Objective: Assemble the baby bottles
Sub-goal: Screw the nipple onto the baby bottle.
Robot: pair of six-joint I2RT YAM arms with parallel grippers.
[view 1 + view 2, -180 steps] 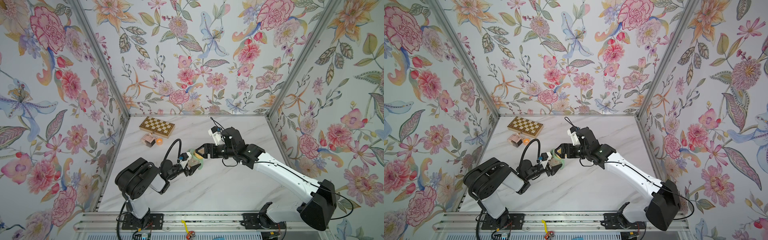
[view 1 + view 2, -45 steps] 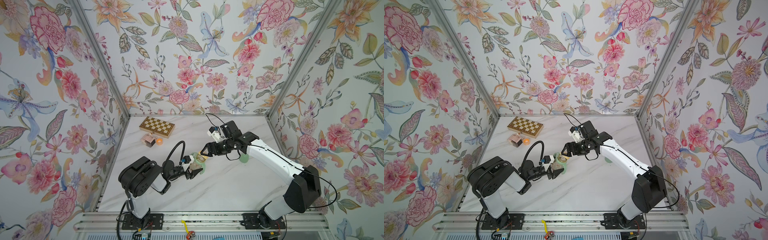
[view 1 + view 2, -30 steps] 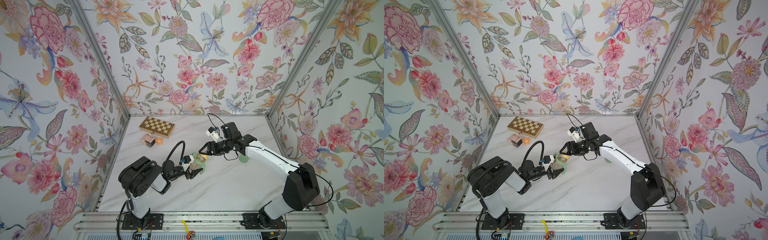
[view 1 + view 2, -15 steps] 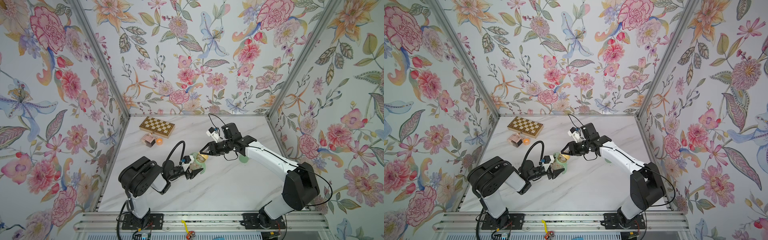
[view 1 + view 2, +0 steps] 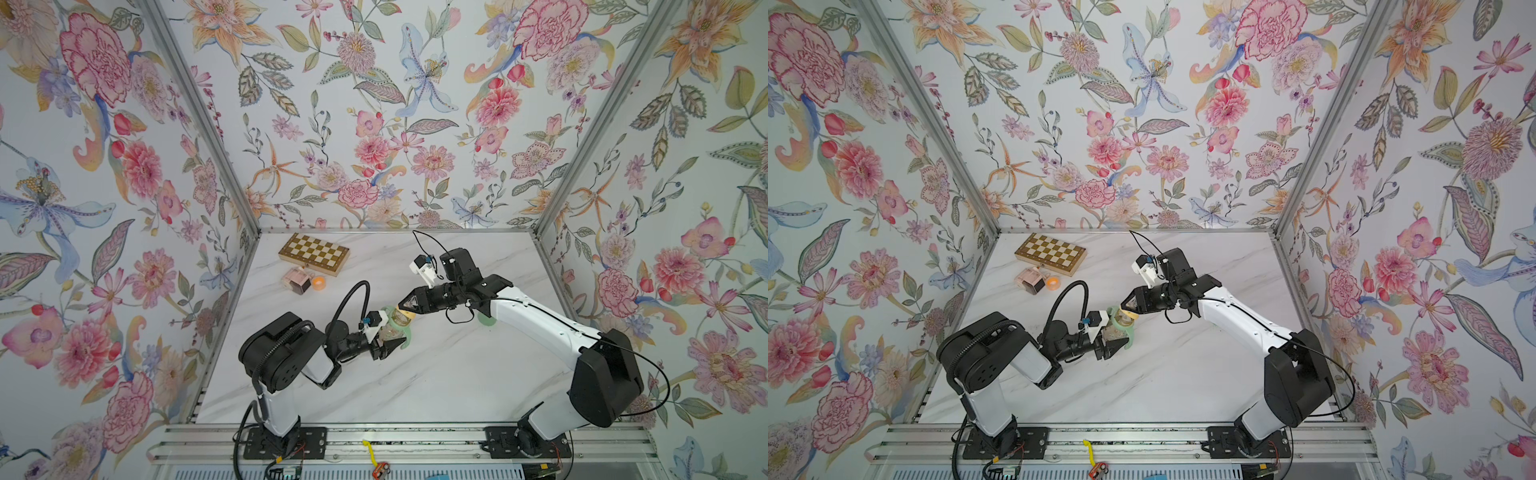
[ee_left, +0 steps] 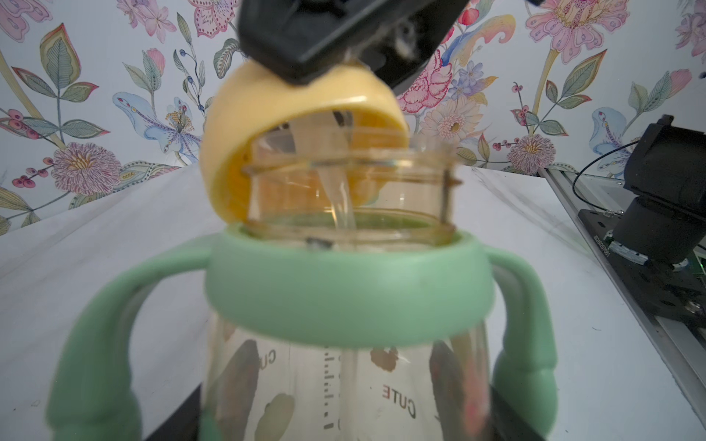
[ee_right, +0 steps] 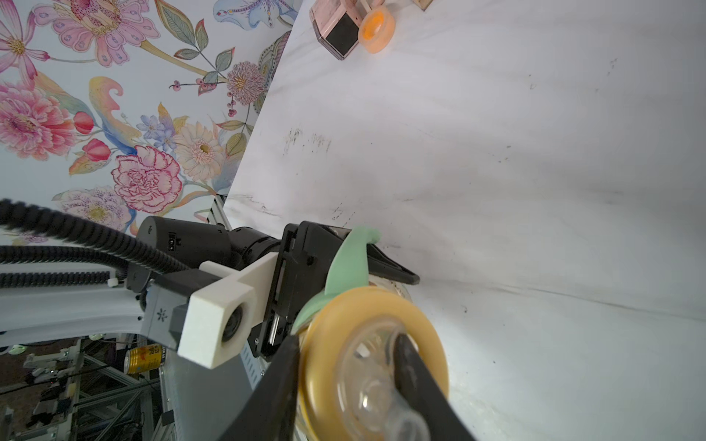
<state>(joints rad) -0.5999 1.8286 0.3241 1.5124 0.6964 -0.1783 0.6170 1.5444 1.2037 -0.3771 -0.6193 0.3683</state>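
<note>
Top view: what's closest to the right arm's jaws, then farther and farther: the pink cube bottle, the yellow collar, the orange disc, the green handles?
1. yellow collar: held in the jaws, mid-table.
2. green handles: just beneath, around the bottle.
3. orange disc: far left, by the chessboard.
4. pink cube bottle: beside the disc, on its far side.

Both arms reach inward, left claw (image 5: 389,338) clamped tight, right claw (image 5: 405,306) angled down with jaws partly closed, gripping.
</note>
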